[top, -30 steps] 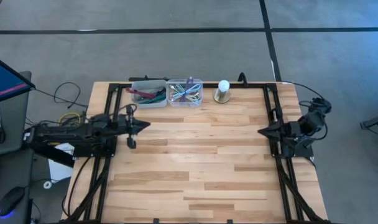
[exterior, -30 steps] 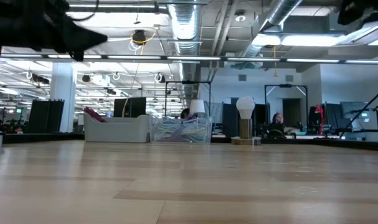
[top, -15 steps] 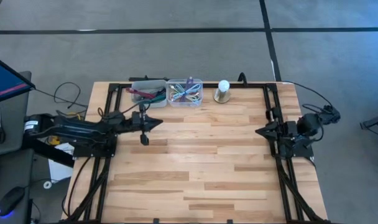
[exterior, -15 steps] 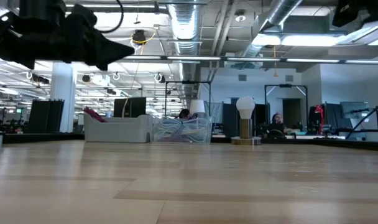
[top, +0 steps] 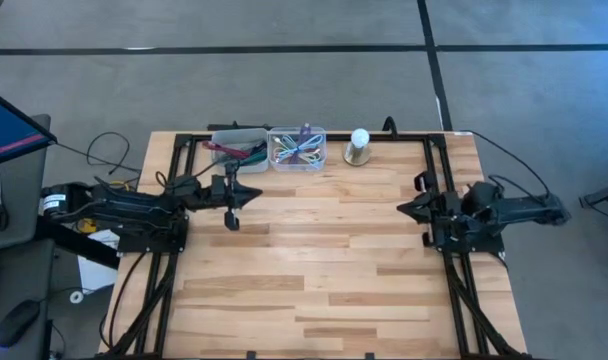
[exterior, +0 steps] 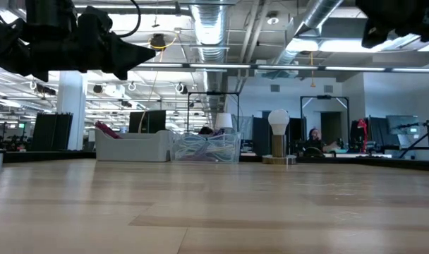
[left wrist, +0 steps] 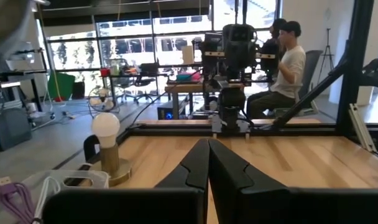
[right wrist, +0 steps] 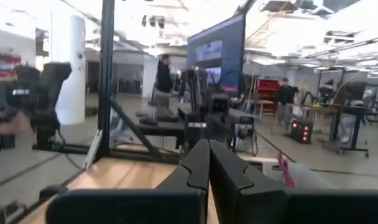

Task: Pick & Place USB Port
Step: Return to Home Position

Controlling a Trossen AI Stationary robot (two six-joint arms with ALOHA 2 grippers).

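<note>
Two dark arms are hanging over one wooden table (top: 314, 270). The left gripper (top: 255, 197) is hovering near the gray bin (top: 246, 132), its fingers pressed tight together on nothing. The right gripper (top: 402, 208) is hovering at the table's right side, likewise clenched and empty. Two bins are sitting side by side at the far edge, the gray one and a transparent bin (top: 282, 130). Each is holding a tangle of USB cables (top: 297, 150) too knotted to count. One bulb-shaped lamp (top: 359, 146) is standing just beside the transparent bin. The left wrist view is adding what the high view is missing: a seated person (left wrist: 287, 68) beyond the table.
</note>
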